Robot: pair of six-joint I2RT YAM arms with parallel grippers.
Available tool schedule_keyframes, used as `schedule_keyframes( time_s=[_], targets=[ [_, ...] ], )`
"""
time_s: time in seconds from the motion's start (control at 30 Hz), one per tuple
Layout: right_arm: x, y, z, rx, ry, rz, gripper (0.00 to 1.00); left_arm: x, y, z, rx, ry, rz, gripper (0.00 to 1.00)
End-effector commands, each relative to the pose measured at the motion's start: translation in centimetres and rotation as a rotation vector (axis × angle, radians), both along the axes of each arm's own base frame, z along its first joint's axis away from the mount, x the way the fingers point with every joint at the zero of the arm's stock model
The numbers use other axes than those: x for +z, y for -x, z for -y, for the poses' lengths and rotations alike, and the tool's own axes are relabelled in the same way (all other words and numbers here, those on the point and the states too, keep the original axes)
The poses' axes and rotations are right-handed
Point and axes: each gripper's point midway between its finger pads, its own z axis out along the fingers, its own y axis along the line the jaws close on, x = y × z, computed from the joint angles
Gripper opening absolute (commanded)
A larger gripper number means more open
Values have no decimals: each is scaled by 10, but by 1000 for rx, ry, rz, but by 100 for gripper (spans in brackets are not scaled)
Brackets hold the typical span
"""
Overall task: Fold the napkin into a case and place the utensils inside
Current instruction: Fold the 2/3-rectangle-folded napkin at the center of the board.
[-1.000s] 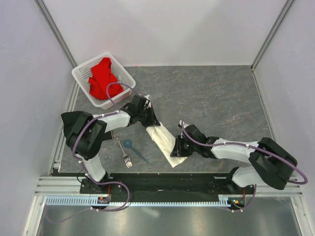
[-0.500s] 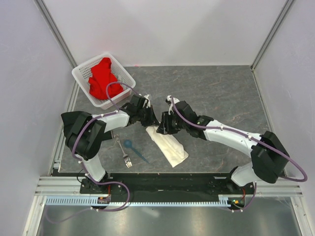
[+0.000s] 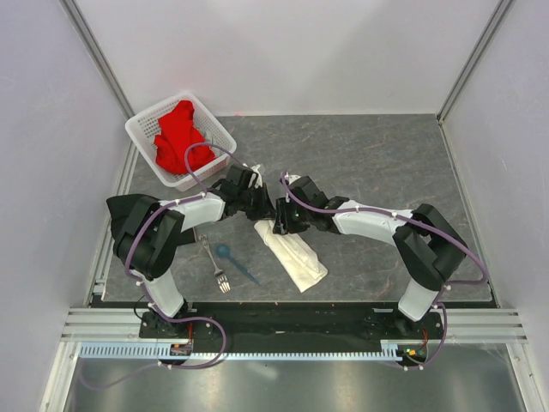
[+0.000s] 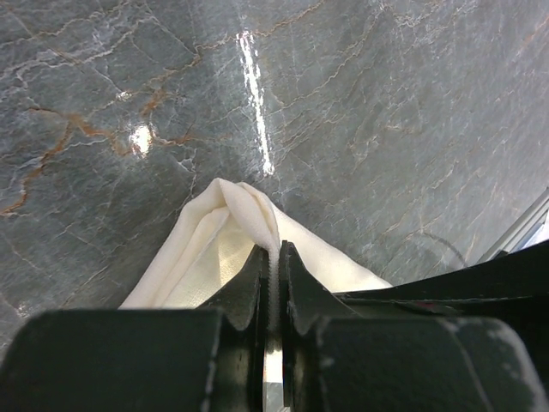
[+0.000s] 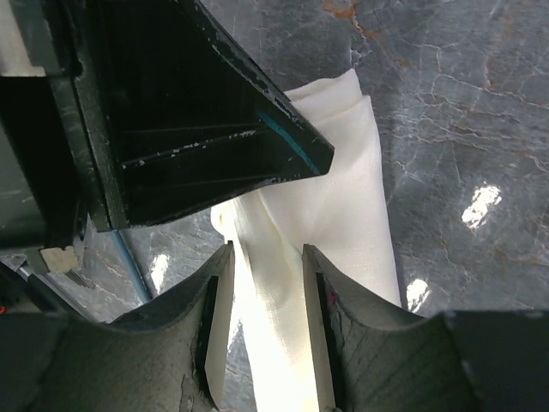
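The cream-white napkin (image 3: 296, 257) lies folded as a narrow layered strip, a case, running diagonally from the table's middle toward the near edge. My left gripper (image 3: 267, 209) is shut on a raised fold at its far end; the left wrist view shows the jaws (image 4: 276, 254) pinching the cloth (image 4: 219, 249). My right gripper (image 3: 280, 226) is right beside it, open, its fingers (image 5: 220, 326) straddling a ridge of the napkin (image 5: 343, 197) without closing on it. The silver fork (image 3: 214, 263) and the blue spoon (image 3: 233, 259) lie left of the strip.
A white perforated basket (image 3: 139, 129) holding a bright red cloth (image 3: 178, 136) stands at the back left. The two arms nearly touch over the napkin's far end. The enclosure walls stand on both sides and at the back.
My right gripper has moved from the napkin's near end up to its far end, beside the left gripper. The strip's near end now lies flat. The left gripper has stayed put.
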Motion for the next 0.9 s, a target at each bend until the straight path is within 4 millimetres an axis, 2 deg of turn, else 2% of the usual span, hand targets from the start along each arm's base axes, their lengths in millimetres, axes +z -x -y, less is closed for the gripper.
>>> schedule_keyframes(
  time_s=[0.0,0.1,0.3,0.37,0.47,0.67,0.87],
  targets=[
    [3,-7,-10,21,-46,46,44,15,-3,5,-34,41,41,2],
    [2,-10,-12,18,-47,50,43,16,-2,5,-19,49,24,3],
    [-5,-13,-14,15,-41,45,40,16,-4,-3,26,22,6,29],
    [-4,-14,-14,12,-40,50,40,18,-3,-7,39,14,1,31],
    [-3,-16,-16,14,-39,59,40,21,-4,-12,59,-1,8,41],
    [1,-23,-20,20,-43,72,41,36,-8,-25,121,-6,48,45],
    [5,-32,-23,10,-43,90,45,35,-12,-30,140,-8,45,46]
  ],
)
